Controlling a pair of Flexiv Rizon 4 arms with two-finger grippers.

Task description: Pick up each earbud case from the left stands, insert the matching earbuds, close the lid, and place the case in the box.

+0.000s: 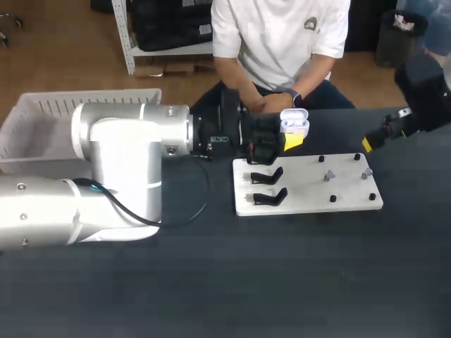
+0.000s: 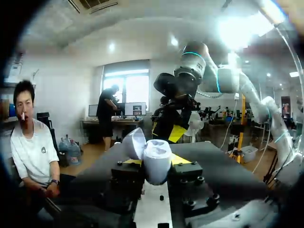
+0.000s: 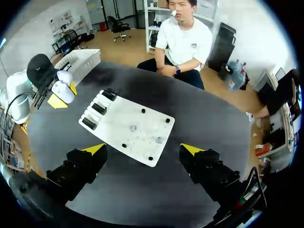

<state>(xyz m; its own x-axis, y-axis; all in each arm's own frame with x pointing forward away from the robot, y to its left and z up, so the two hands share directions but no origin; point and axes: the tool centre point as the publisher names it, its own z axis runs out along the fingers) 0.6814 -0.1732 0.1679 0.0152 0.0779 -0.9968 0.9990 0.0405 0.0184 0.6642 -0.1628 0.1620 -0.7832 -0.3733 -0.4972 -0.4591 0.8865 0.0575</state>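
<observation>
Near stands [image 1: 268, 175], left gripper [image 1: 290, 139] around case [image 1: 294, 121]

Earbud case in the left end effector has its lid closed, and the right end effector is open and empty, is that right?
No. The earbud case in the left end effector has its lid open, as the left wrist view shows. The right end effector is open and empty.
</observation>
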